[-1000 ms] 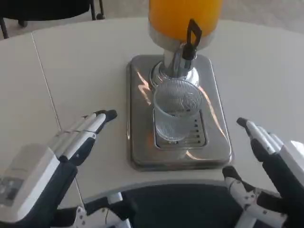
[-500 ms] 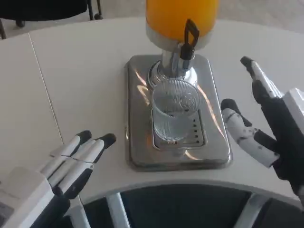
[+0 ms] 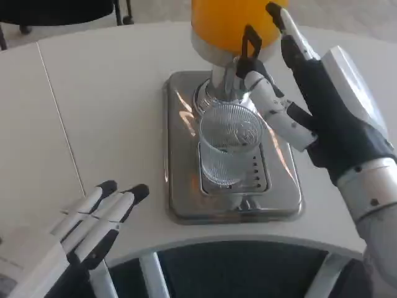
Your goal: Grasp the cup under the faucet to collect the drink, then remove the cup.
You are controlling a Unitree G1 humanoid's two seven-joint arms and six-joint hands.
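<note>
The cup, clear and ribbed, stands upright on the drip grate of the steel tray, directly under the faucet of the dispenser, whose orange tank rises at the far edge; its long axis is vertical, so a grasp from the side is called for. The right hand is raised well above the cup, to the right and a little farther away, fingers spread and nothing in them, the thumb close to the tap lever; whether it touches cannot be told. The cup thus lies well below, left of and slightly nearer than those fingers. The left hand lies well apart at the near left over the white table, fingers extended together, holding nothing. The black tap lever just above the rim is likely to be in the way; the raised tray edge is low.
</note>
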